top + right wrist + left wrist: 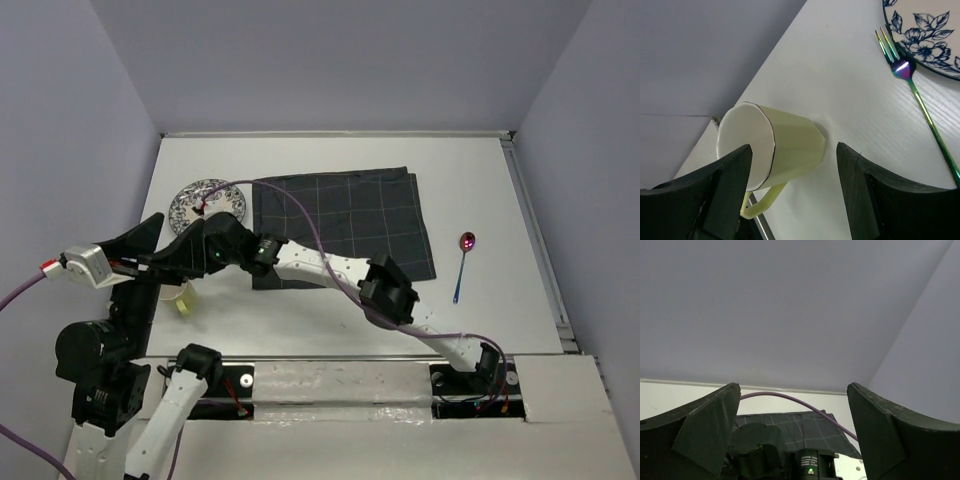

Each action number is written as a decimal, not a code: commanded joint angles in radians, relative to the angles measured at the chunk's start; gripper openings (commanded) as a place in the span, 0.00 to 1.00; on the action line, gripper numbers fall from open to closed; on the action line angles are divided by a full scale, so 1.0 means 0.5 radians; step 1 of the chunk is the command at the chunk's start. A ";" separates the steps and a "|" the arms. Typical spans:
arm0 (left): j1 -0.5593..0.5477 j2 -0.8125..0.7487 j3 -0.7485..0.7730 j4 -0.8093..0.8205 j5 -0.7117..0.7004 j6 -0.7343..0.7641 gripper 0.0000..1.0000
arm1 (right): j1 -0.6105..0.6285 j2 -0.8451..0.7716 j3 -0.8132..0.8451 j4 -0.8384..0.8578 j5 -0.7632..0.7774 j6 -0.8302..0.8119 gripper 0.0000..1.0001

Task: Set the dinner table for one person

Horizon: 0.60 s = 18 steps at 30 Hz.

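The left gripper [792,405] hung raised, jaws spread wide, holding nothing. By the counter's [280,322] left edge, toward the near-left corner, a pale yellow mug [790,140] stood upright. The right gripper [793,150] stood wide open around it, apparently not touching. The mug looked light, stiff and glossy, so pinching across the body seemed safer than taking the thin handle. A fork [901,67] touched the plate [925,35] toward the far-left corner, and a spoon [462,270] lay near the right edge.
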 commanded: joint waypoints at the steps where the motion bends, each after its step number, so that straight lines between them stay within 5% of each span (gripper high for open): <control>1: -0.032 -0.027 -0.082 0.047 0.028 0.069 0.99 | 0.037 0.113 0.274 -0.163 0.017 0.044 0.74; 6: -0.060 -0.064 -0.143 0.059 -0.002 0.102 0.99 | 0.037 0.229 0.332 -0.170 -0.008 0.129 0.73; 15: -0.072 -0.092 -0.174 0.047 -0.064 0.130 0.99 | 0.074 0.205 0.207 -0.154 0.023 0.176 0.35; 18: -0.069 -0.101 -0.174 0.047 -0.082 0.136 0.99 | 0.092 0.153 0.112 -0.154 0.029 0.154 0.31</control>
